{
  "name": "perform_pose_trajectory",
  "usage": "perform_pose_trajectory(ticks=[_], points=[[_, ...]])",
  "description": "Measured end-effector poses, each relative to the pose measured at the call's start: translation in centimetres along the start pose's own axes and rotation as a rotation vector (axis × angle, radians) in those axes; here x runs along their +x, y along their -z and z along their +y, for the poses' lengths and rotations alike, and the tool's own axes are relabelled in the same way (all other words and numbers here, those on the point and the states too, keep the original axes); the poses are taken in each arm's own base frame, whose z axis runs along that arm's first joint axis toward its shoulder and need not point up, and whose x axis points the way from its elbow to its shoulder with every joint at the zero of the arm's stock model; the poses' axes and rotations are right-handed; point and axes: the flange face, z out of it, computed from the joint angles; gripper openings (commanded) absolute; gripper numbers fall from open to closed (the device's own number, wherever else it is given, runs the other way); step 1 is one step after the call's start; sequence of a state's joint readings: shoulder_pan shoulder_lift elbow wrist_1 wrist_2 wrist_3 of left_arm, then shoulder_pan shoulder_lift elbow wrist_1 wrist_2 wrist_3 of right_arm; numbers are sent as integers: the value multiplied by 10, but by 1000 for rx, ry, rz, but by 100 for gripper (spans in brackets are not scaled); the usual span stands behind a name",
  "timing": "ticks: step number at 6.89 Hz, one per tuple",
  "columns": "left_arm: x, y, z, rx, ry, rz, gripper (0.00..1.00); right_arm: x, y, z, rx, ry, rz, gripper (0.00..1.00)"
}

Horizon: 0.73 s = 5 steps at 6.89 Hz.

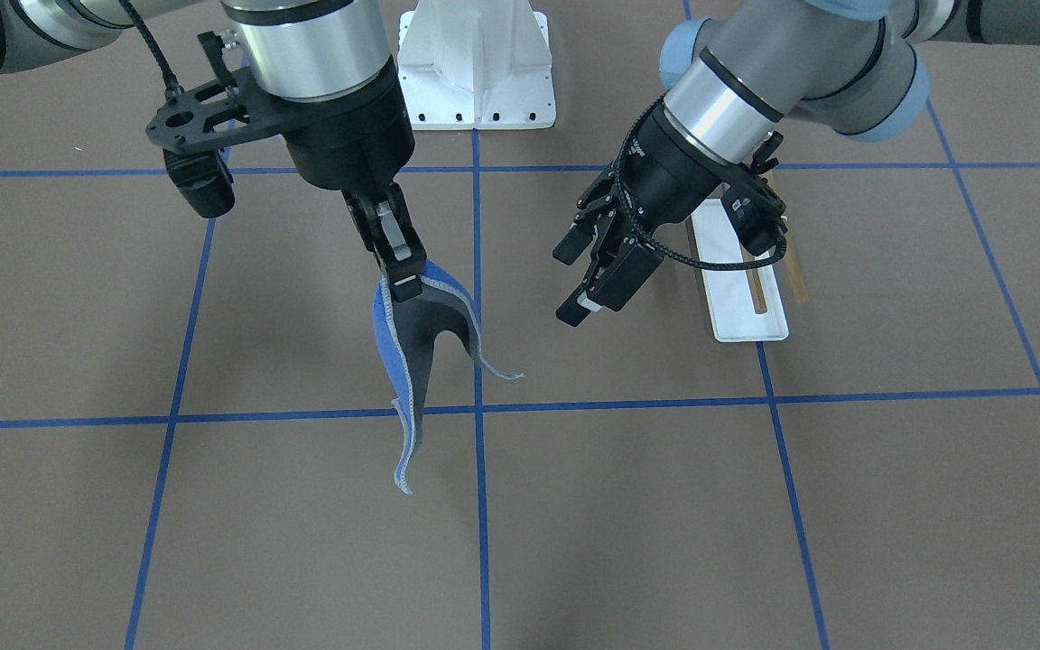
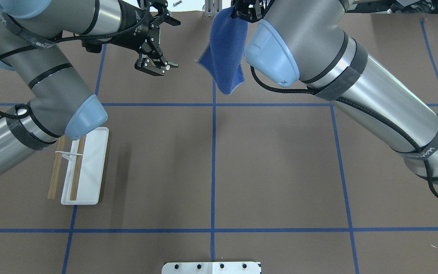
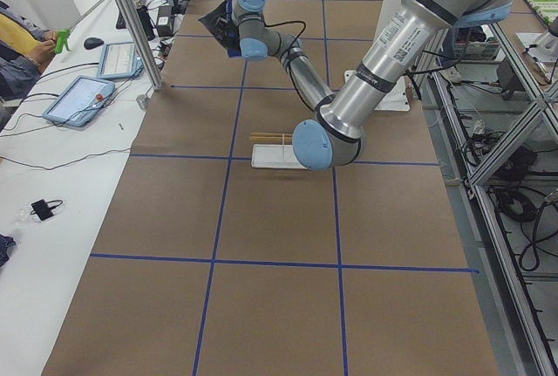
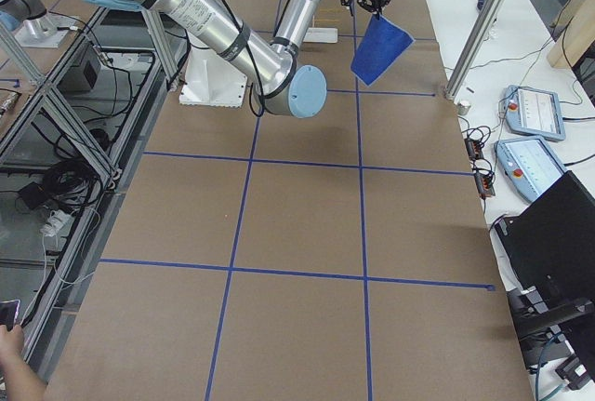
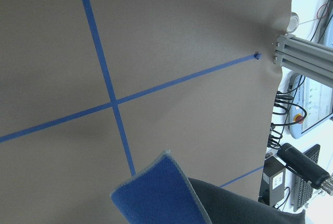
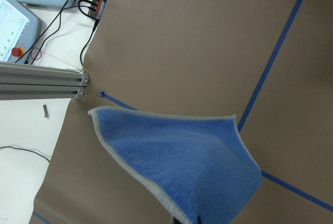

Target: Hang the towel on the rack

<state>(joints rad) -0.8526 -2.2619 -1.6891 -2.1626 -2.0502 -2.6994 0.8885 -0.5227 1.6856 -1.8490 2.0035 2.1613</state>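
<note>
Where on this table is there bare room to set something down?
Free: the middle squares bordered by the rack on one side and the pedestal behind. Crowded: the far strip where the towel hangs beside the left gripper.

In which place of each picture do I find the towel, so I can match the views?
Front-facing: towel left of centre, hanging.
Overhead: towel top centre.
Exterior left: towel top, far, small.
Exterior right: towel top, right of centre.
Left wrist: towel bottom edge.
Right wrist: towel lower half, large.
Shared landmark: blue tape lines.
</note>
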Motion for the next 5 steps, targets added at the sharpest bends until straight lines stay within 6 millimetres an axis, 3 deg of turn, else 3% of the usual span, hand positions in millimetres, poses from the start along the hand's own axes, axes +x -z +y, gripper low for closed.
perform_pose_trajectory(ticks=[1,5], points=[[0,-3,0,-4,9,3,98,6,7,11,-15,22,-21,0],[-15,-15,13,-41,16,-16,98,26,6,51,-35,168,-90,0]])
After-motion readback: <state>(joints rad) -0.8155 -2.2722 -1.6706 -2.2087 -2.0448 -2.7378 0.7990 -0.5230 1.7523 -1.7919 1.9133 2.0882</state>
